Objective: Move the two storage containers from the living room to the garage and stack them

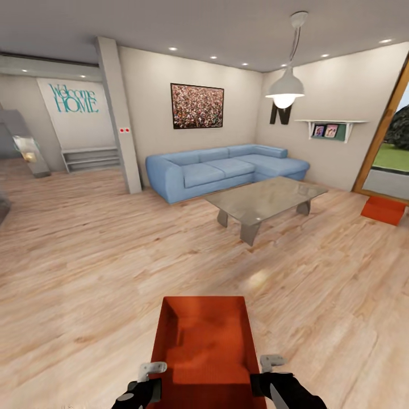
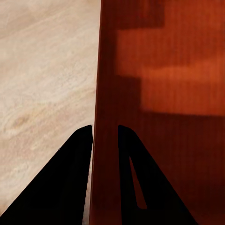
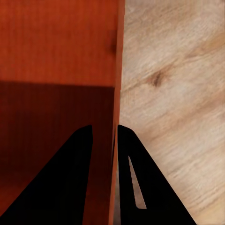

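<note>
While the left gripper (image 1: 149, 379) and right gripper (image 1: 266, 372) each clamped a side wall, the orange-red ribbed plastic bin (image 1: 205, 341) ran lengthwise straight ahead between them.

Light wood plank floor (image 1: 85, 272) is seen across the living room. A second orange-red storage container (image 1: 384, 210) is set directly on it at the far right, near the glazed door opening. A glass-topped coffee table (image 1: 266, 200) stands on the planks on grey legs, just in front of a blue corner sofa (image 1: 221, 169), which also rests on the floor. A grey pillar (image 1: 120, 116) rises from the planks beside the sofa's left end. The same planks are seen in both wrist views.
</note>
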You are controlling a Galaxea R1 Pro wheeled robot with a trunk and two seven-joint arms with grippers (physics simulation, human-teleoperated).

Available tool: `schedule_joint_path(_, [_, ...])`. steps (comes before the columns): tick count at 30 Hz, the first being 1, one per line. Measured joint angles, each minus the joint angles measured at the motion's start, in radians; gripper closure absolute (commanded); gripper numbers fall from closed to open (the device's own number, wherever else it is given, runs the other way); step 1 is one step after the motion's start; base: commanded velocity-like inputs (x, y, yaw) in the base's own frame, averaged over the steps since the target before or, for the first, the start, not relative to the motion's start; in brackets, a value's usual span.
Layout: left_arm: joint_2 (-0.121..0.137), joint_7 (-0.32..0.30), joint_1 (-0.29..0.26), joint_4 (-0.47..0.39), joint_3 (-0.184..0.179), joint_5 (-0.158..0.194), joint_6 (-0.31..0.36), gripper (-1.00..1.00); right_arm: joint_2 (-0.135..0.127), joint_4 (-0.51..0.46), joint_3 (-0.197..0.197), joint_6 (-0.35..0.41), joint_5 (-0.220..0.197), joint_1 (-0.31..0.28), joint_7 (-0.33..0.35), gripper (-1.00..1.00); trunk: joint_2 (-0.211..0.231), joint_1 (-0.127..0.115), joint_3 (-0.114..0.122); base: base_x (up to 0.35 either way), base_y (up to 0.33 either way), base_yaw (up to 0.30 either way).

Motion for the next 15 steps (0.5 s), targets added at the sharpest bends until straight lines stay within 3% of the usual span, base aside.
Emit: schedule_joint_path(15, [0.000,0.000,0.000,0.000,0.000,0.000,0.000,1.00,0.000,0.000,0.000,0.000,0.000,0.000,0.000,1.00,0.000,0.000,0.000,0.000,0.000,0.287])
